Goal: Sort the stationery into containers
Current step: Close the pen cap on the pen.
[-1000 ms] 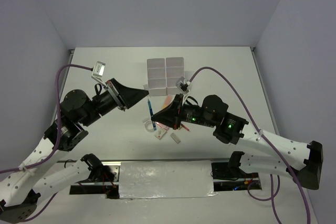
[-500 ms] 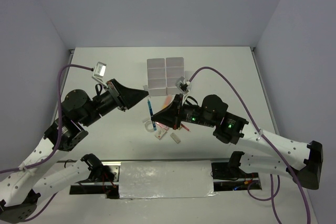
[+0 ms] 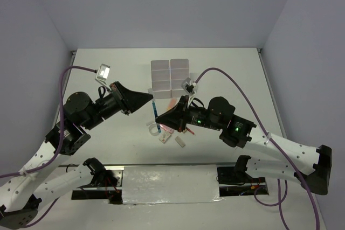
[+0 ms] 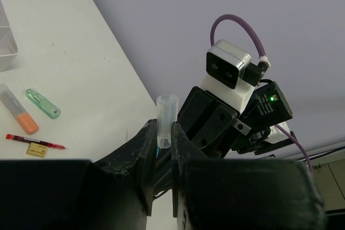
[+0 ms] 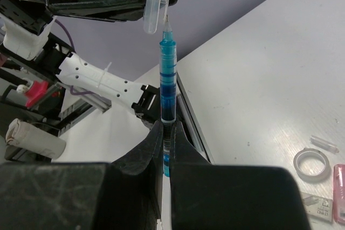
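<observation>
clamping a clear pen cap (image 4: 166, 112) in left gripper (image 4: 161, 136). pinching a blue pen (image 5: 168, 74) in right gripper (image 5: 168, 133), tip just beside the cap.

- The left arm (image 3: 81, 116) reached in from the lower left, wrist raised and pointing right.
- The left gripper (image 3: 151, 95) was nearly closed, pinching a clear cap (image 4: 166, 116) between its fingertips.
- The right arm (image 3: 229, 123) stretched in from the lower right, elbow bent, wrist pointing left.
- The right gripper (image 3: 157, 118) was clamped tight on a blue pen (image 5: 167, 74).
- The two grippers faced each other, tips near but apart.
</observation>
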Controlling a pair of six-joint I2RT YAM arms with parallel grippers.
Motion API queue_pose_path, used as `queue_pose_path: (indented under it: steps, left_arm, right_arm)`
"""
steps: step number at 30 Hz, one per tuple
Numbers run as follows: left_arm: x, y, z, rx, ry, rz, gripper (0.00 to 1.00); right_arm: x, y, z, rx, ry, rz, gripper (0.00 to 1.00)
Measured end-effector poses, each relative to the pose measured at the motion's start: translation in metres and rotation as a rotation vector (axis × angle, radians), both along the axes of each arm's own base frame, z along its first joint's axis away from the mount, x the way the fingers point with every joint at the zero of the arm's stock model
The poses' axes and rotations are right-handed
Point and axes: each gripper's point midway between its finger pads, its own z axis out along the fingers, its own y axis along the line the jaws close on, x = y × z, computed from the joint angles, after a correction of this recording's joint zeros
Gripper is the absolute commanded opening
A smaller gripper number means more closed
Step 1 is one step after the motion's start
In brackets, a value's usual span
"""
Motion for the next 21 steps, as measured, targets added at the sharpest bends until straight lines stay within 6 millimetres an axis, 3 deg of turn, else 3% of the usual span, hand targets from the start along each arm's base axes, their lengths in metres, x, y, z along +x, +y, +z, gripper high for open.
queue_pose_path:
  steps: [21]
  left_arm:
    - [0.001, -0.011, -0.019, 0.075, -0.089, -0.061, 0.0]
  right_arm:
    - [0.0, -0.003, -0.01, -0.048, 0.037, -0.011, 0.0]
